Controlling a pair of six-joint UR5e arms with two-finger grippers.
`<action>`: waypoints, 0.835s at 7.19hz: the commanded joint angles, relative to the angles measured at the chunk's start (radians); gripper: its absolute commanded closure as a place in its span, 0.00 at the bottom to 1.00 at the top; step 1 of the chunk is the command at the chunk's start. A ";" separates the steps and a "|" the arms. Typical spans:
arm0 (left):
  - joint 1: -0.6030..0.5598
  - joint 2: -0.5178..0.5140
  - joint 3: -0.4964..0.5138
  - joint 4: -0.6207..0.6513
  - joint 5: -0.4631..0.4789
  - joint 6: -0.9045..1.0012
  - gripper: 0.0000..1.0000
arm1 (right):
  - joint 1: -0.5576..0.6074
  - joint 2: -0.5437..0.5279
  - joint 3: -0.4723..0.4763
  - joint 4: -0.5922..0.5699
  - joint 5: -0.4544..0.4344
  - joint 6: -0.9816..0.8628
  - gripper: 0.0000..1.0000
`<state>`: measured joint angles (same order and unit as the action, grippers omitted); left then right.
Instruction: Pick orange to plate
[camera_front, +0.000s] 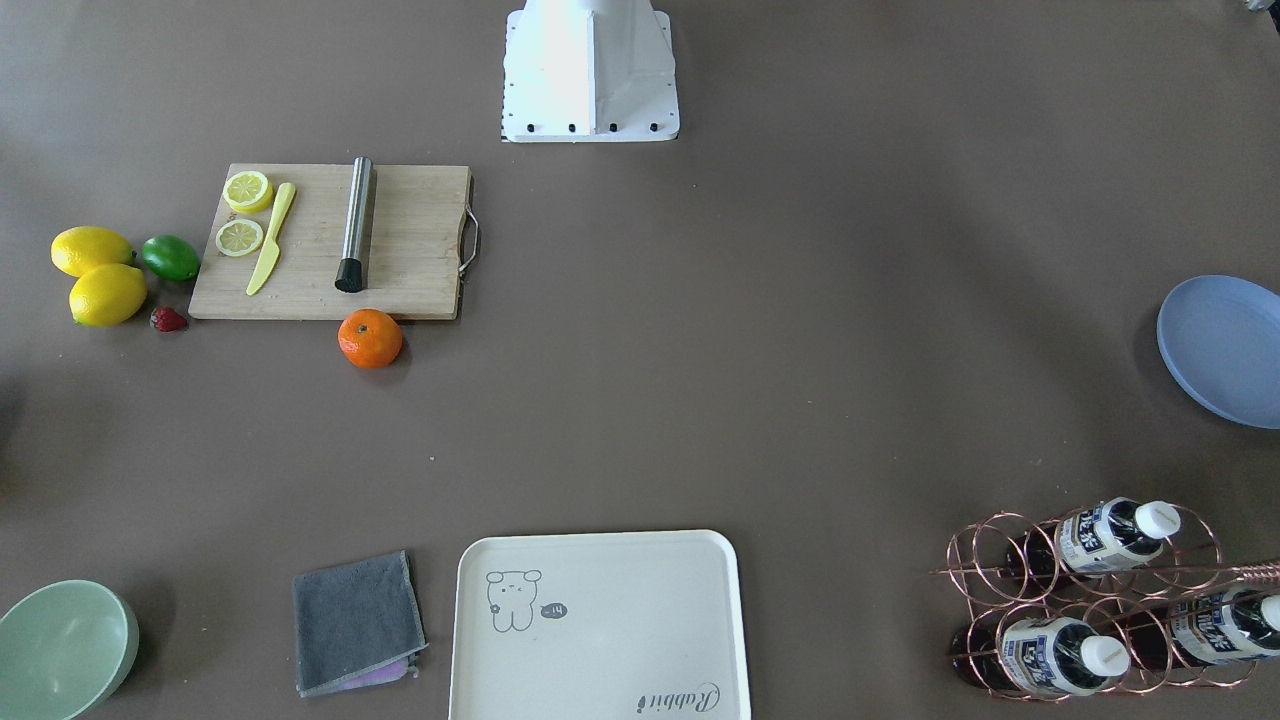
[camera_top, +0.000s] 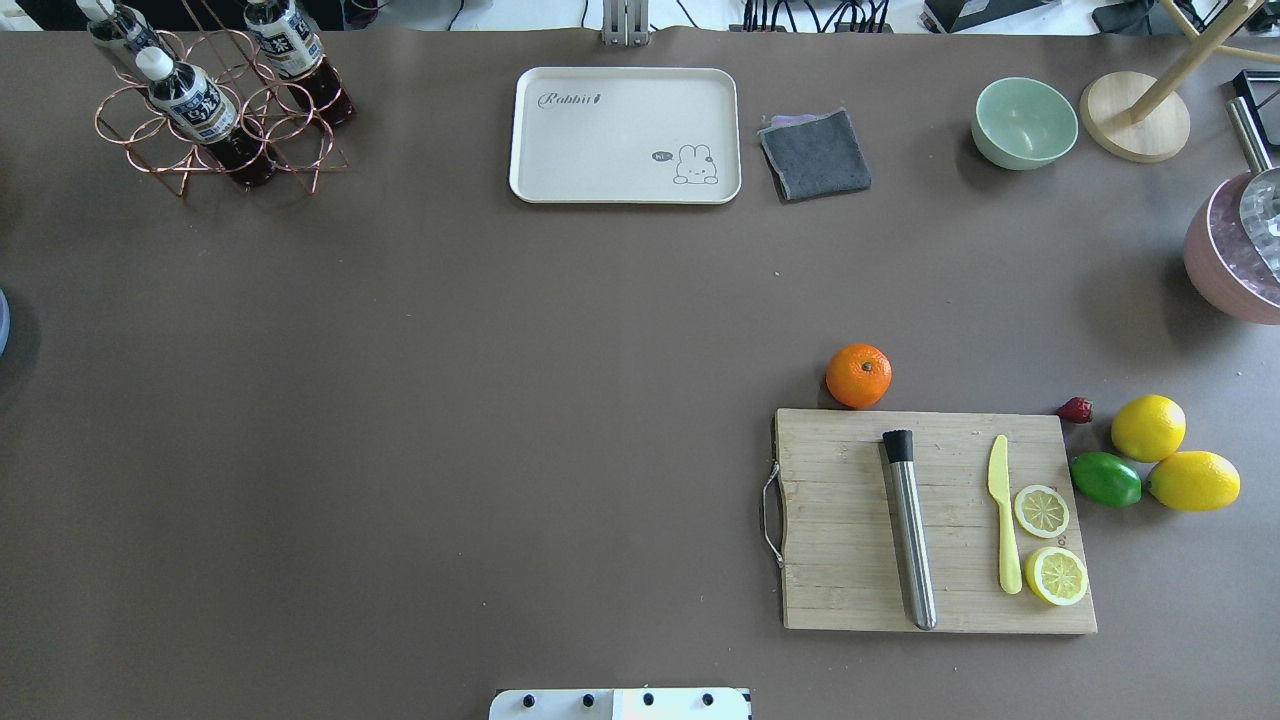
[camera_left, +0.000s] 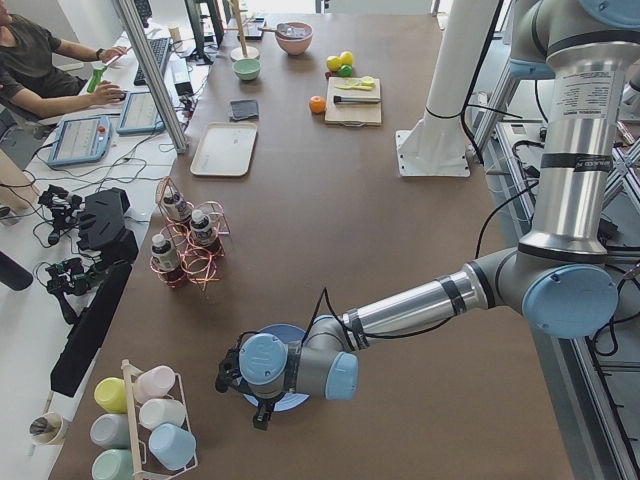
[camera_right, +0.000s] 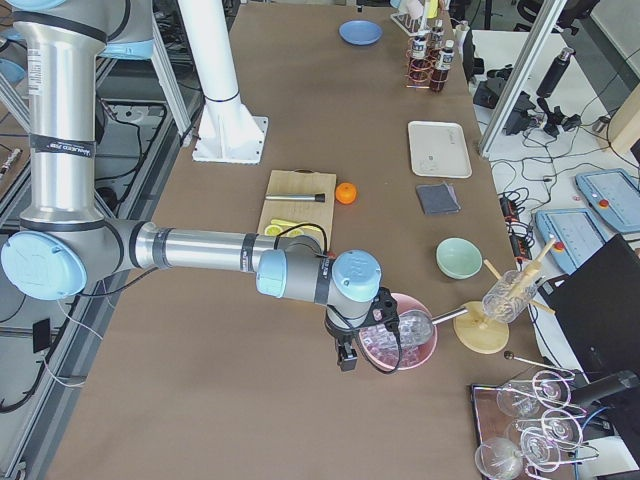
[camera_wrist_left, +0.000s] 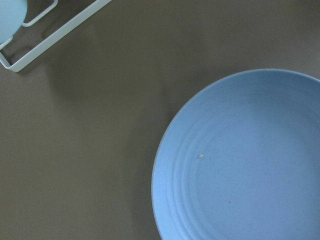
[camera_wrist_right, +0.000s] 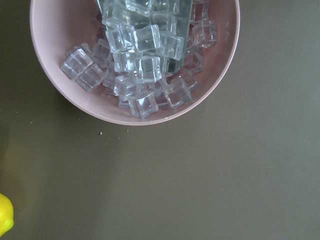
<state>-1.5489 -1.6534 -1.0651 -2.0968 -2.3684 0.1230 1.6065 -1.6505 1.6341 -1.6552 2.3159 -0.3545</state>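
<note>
The orange (camera_front: 370, 338) sits on the brown table, just off the cutting board's edge; it also shows in the overhead view as the orange (camera_top: 858, 375). At the table's far left end lies the blue plate (camera_front: 1225, 350), empty, which fills the left wrist view as the plate (camera_wrist_left: 240, 160). My left gripper (camera_left: 262, 413) hangs over that plate; I cannot tell whether it is open or shut. My right gripper (camera_right: 345, 355) hovers beside a pink bowl of ice (camera_wrist_right: 135, 60), far from the orange; I cannot tell its state either.
A wooden cutting board (camera_top: 850, 560) carries a steel rod, a yellow knife and lemon slices. Two lemons (camera_top: 1148, 427), a lime and a strawberry lie to its right. A cream tray (camera_top: 625, 135), grey cloth, green bowl (camera_top: 1024, 122) and bottle rack (camera_top: 215, 110) line the far edge.
</note>
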 joint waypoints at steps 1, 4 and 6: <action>0.033 -0.038 0.075 -0.003 0.001 -0.006 0.09 | 0.000 -0.002 0.000 0.000 0.037 -0.003 0.00; 0.081 -0.086 0.158 -0.008 0.005 -0.009 0.10 | 0.000 -0.002 0.000 0.000 0.037 -0.003 0.00; 0.114 -0.100 0.191 -0.008 0.011 -0.028 0.12 | 0.001 -0.003 0.015 0.000 0.039 -0.003 0.00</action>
<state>-1.4532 -1.7451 -0.8967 -2.1045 -2.3624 0.1014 1.6063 -1.6519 1.6385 -1.6545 2.3534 -0.3574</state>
